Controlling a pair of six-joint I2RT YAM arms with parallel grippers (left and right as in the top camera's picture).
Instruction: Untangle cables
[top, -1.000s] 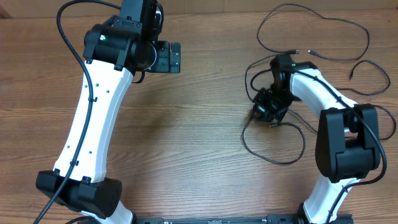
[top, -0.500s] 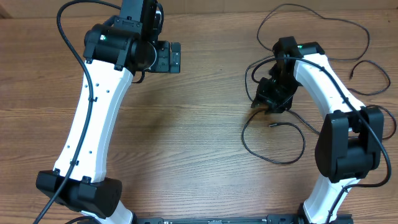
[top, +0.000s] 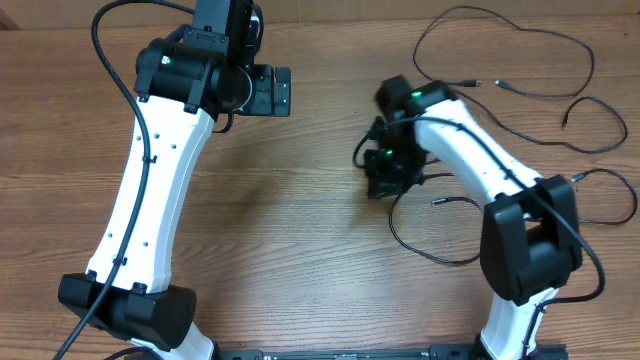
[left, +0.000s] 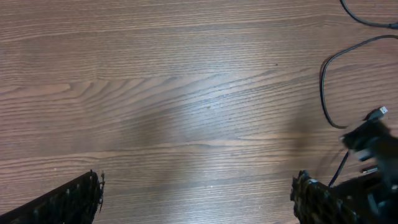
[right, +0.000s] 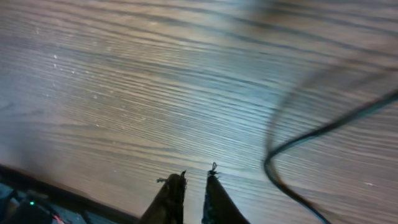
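Observation:
Several thin black cables lie loose at the right of the table: one long strand (top: 520, 35) arcs along the far edge, and a loop (top: 440, 255) lies nearer the front. My right gripper (top: 383, 180) hangs left of them with its fingers almost together, and a short cable loop (top: 357, 152) sticks out from it. In the right wrist view the fingertips (right: 196, 177) show only a thin gap, and a blurred cable (right: 311, 134) curves just to their right. My left gripper (top: 270, 92) is open and empty at the far left, away from the cables; its fingers (left: 199, 199) are spread wide.
The wooden table (top: 300, 230) carries everything. The left arm's white link (top: 150, 190) crosses the left side. In the left wrist view a cable (left: 323, 93) and the blurred right gripper (left: 373, 146) sit at the right edge.
My right gripper rose from the cable bundle and swung left toward the table's middle. The left arm has not moved.

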